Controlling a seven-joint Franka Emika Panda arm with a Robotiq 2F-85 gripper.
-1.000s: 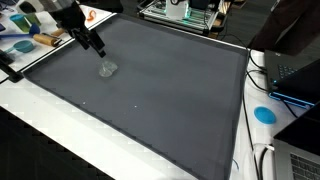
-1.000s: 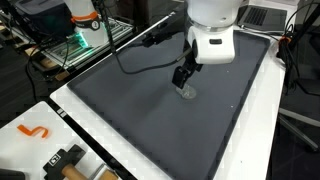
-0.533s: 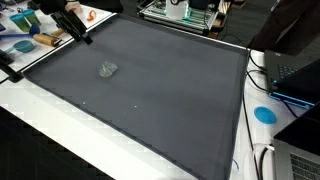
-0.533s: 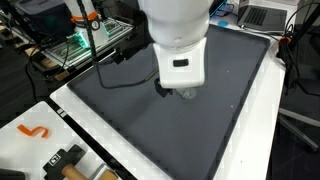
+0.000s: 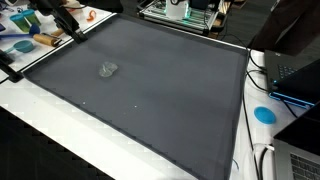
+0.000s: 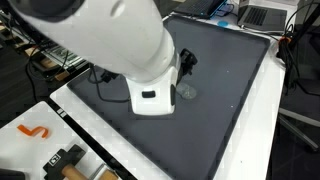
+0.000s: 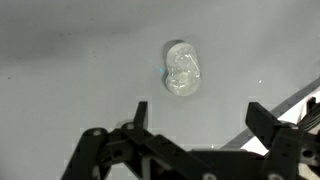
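A small clear crumpled object, like a wad of plastic (image 5: 108,69), lies on the dark grey mat (image 5: 160,90). It also shows in the wrist view (image 7: 183,69) and, partly behind the arm, in an exterior view (image 6: 187,91). My gripper (image 7: 198,112) is open and empty, raised above the mat with the wad lying apart beyond its fingertips. In an exterior view the gripper (image 5: 72,30) is near the mat's far left corner. The white arm body (image 6: 120,45) fills much of one exterior view.
Tools and coloured items (image 5: 25,40) lie off the mat's left corner. A blue disc (image 5: 264,114) and a laptop (image 5: 295,75) sit at the right. An orange hook (image 6: 33,131) and a black tool (image 6: 65,158) lie on the white table edge (image 6: 60,140). An equipment rack (image 5: 180,12) stands behind.
The gripper has moved away from the clear wad toward the mat's far left corner. The wad stays where it lay. The arm now swings close to one exterior camera.
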